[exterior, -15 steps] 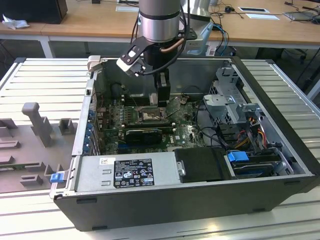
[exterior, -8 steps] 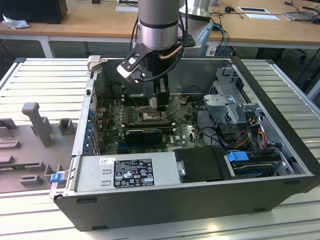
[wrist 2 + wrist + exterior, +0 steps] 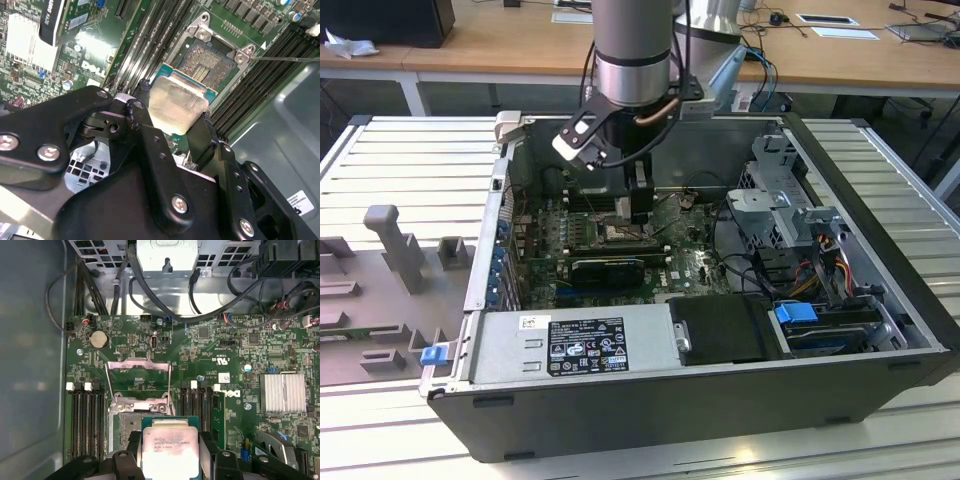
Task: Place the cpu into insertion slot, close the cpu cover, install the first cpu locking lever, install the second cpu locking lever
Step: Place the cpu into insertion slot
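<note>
Two fingers (image 3: 143,129) of the gripper (image 3: 174,107) clamp the cpu (image 3: 176,97) by its edges, close above the insertion slot (image 3: 207,62). The cpu cover (image 3: 138,364) stands open, so the insertion slot is free for it.

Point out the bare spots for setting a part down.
The ribbed table is bare behind and in front of the grey fixture, and again on the exterior view's right. Inside is crowded: the tool holds the cpu by the insertion slot, with cables beside.
</note>
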